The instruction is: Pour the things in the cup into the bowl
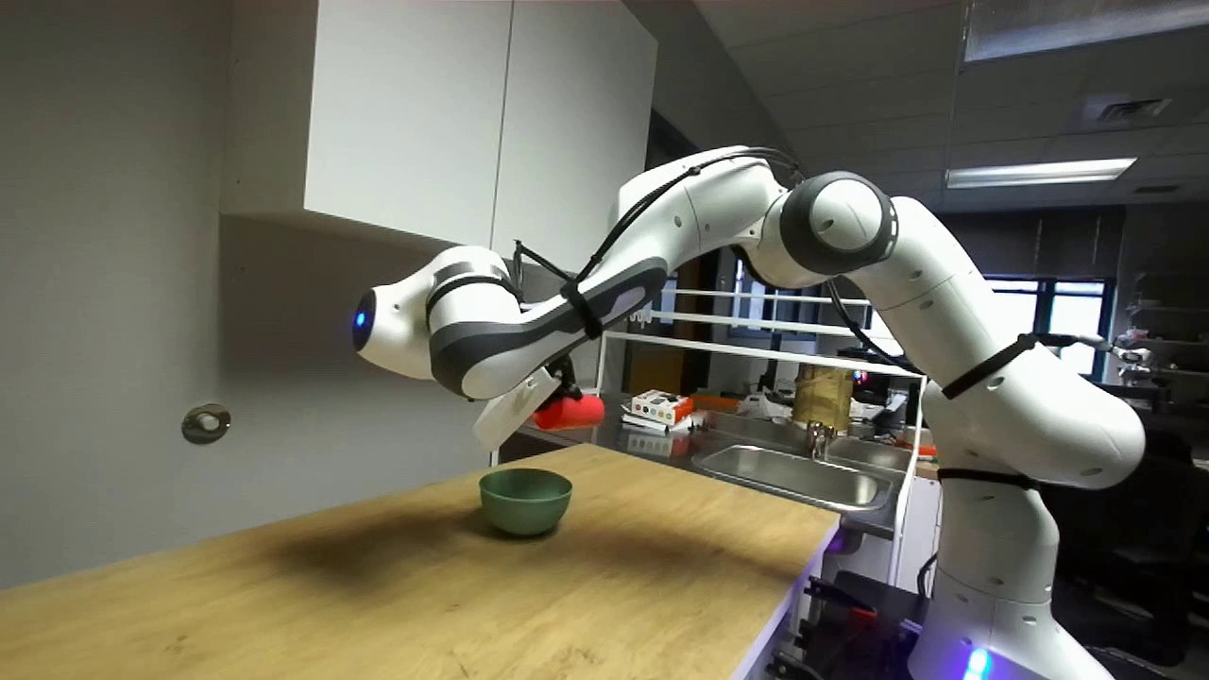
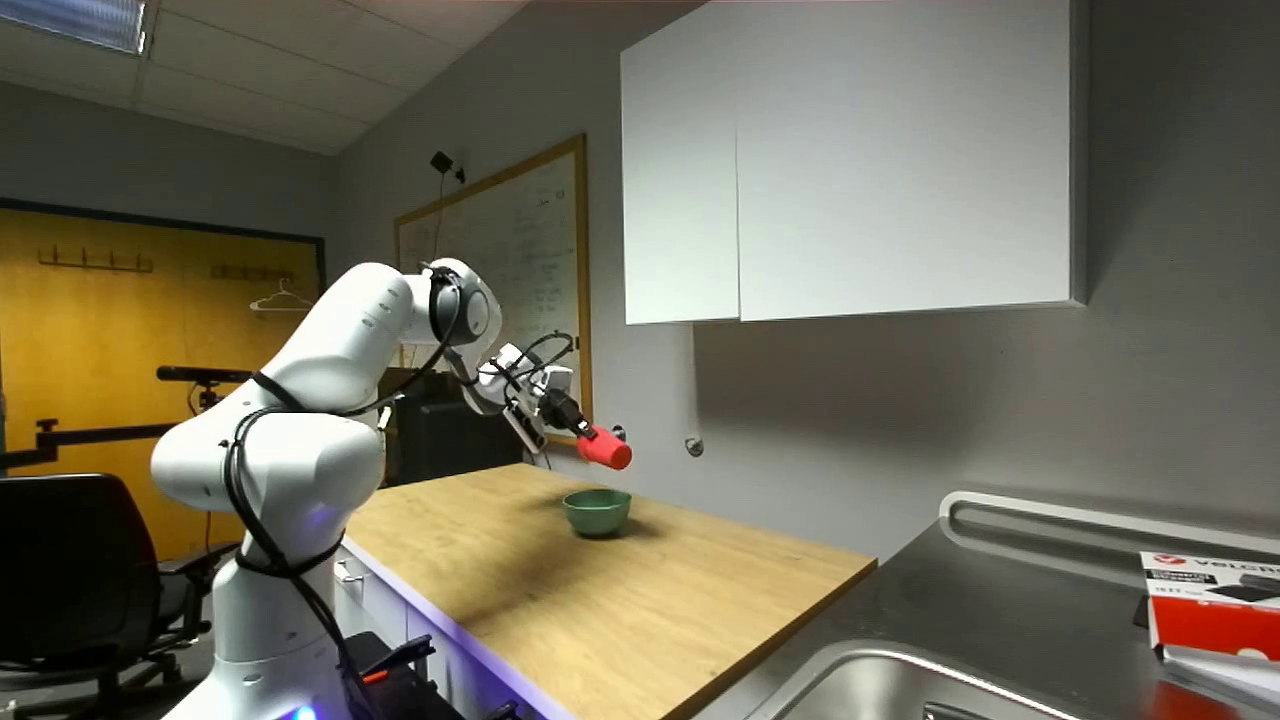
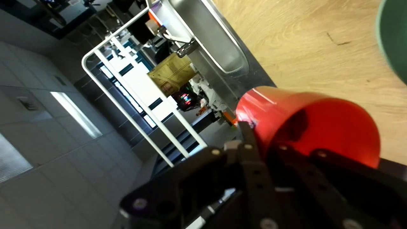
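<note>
The small red cup (image 1: 573, 413) hangs in the air, tilted on its side, above the light-green bowl (image 1: 525, 510). The cup (image 2: 606, 448) and the bowl (image 2: 597, 514) show the same way in an exterior view. My gripper (image 3: 270, 133) is shut on the wall of the cup (image 3: 270, 106), with one finger outside and one at the inside of the rim. No contents show in the visible part of the cup's inside; its bottom is partly hidden. The bowl stands upright on the wooden counter, and only its edge (image 3: 392, 41) shows in the wrist view.
The wooden counter (image 1: 397, 586) carries the bowl. A metal sink (image 1: 803, 472) lies beyond its end. A white rail frame (image 1: 756, 349) stands there. A white wall cabinet (image 1: 416, 113) hangs above the counter, near the arm. A red and white box (image 2: 1215, 610) lies near the sink.
</note>
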Tool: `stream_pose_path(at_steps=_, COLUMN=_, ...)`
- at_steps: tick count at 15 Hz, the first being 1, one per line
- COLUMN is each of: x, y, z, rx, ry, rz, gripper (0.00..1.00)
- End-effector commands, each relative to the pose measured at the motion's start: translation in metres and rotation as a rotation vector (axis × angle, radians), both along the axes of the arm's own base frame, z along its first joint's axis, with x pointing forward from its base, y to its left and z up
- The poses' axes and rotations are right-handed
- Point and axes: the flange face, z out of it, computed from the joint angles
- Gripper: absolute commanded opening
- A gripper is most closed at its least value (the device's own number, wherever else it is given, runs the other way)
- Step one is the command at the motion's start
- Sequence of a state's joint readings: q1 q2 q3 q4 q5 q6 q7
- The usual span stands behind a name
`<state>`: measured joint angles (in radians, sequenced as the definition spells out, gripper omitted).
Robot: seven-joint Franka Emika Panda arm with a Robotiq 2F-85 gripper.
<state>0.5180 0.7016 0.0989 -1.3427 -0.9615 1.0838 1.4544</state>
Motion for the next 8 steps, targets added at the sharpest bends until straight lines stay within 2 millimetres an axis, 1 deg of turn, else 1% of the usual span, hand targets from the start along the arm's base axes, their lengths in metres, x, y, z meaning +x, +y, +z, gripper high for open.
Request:
stream_pose_path(at_steps=1, x=0.0144, y=0.0047, z=0.0044, rx=-0.115, ry=-0.071, rz=-0.039, gripper=0.02)
stream_pose_path(at_steps=8, x=0.0233, y=0.004, z=0.009, rx=-0.296, ry=-0.129, rz=-0.081, gripper=0.02)
